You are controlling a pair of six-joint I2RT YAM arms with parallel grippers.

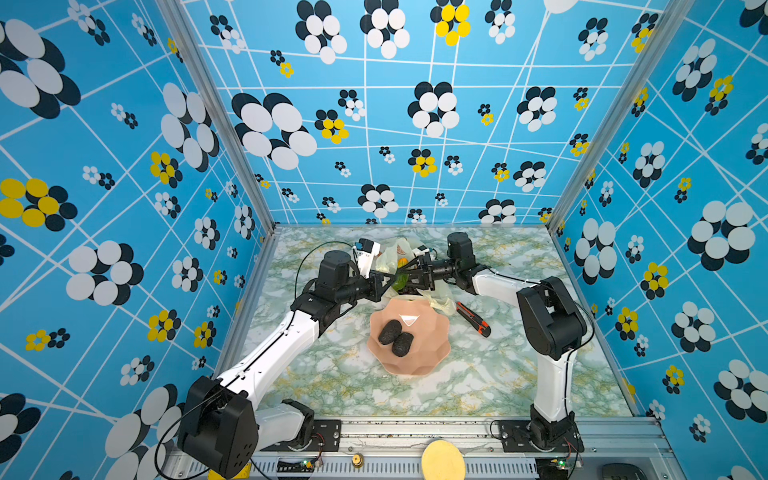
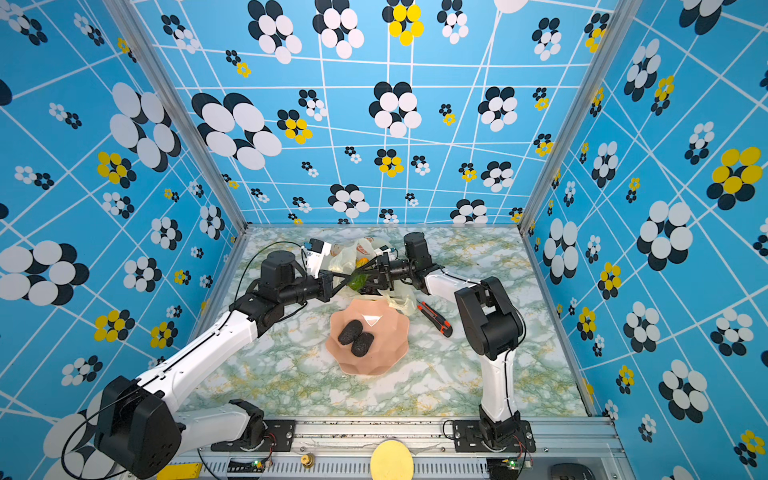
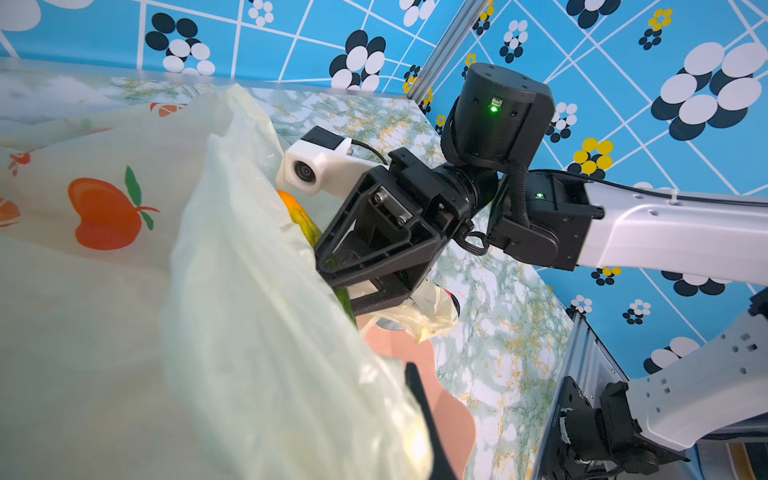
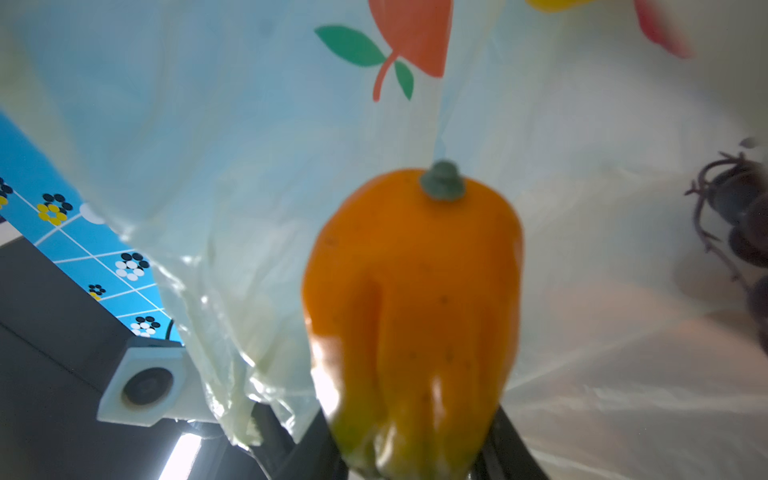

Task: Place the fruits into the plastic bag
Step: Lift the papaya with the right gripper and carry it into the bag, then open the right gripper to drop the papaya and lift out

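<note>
Plastic bag (image 1: 390, 251) at back centre of the table (image 1: 498, 374), mouth lifted. Left arm (image 1: 282, 349) stretches forward, wrist about level; left gripper (image 1: 388, 284) pinched tight on the bag's rim. Right arm (image 1: 498, 286) reaches in from the right; right gripper (image 1: 406, 276) clamps an orange-to-green oblong fruit (image 4: 411, 311) in the bag's mouth. Right wrist view only: dark grapes (image 4: 744, 216) inside the bag. Top views only: two black ovals (image 2: 350, 331) in the pink dish (image 2: 386, 349), utility knife (image 2: 434, 318) near it.
</note>
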